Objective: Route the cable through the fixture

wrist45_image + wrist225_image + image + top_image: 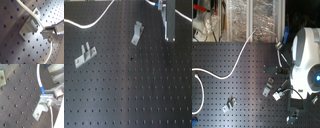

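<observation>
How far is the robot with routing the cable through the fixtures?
Done: the gripper seems shut on the cable. In hand: in the first wrist view the cable lies against one bracket; threading is unclear. Left: in the first exterior view, two brackets stand with no cable in them.

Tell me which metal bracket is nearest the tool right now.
The bracket right beside the tool in the first wrist view, with the cable passing it; others sit farther off.

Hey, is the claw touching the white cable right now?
Touching: in the second wrist view the claw pinches the cable just below its blue band.
</observation>
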